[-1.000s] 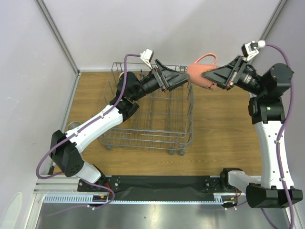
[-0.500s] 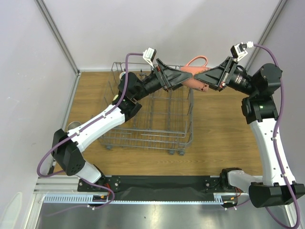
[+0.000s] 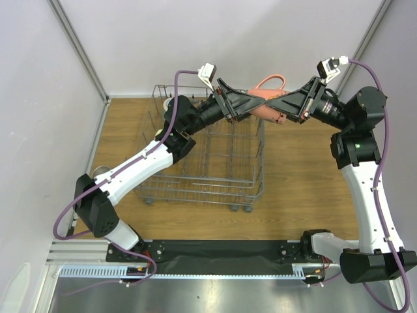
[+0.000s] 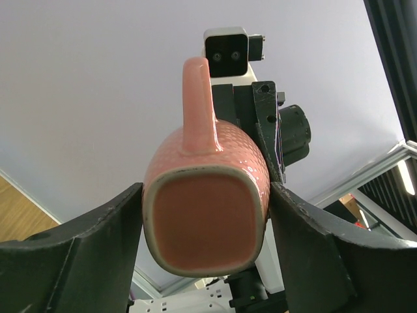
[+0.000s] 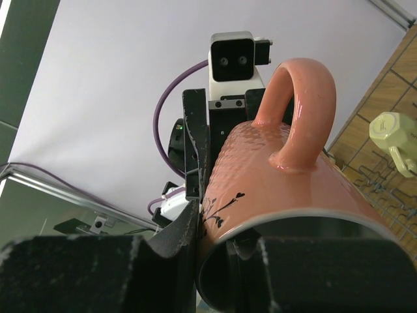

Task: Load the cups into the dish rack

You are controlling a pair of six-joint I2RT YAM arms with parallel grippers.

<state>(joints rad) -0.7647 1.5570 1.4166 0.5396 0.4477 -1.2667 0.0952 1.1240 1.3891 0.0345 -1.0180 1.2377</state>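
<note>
A salmon pink mug (image 3: 266, 111) hangs in the air above the far right corner of the grey wire dish rack (image 3: 195, 189), handle up. My right gripper (image 3: 277, 109) is shut on its rim, one finger inside and one outside, as the right wrist view (image 5: 218, 251) shows. My left gripper (image 3: 257, 104) reaches in from the left. Its two fingers lie against both sides of the mug's base (image 4: 203, 225) in the left wrist view (image 4: 206, 195). The mug's body (image 5: 280, 189) carries a black flower drawing.
A pale yellow cup (image 5: 391, 134) stands in the rack's far part, left of the mug. A small cup (image 3: 99, 171) sits on the wooden table left of the rack, beside the left arm. White walls close the back and sides.
The right gripper carried the mug left, towards the rack's far corner. The left gripper reached right and took the mug's base between its fingers.
</note>
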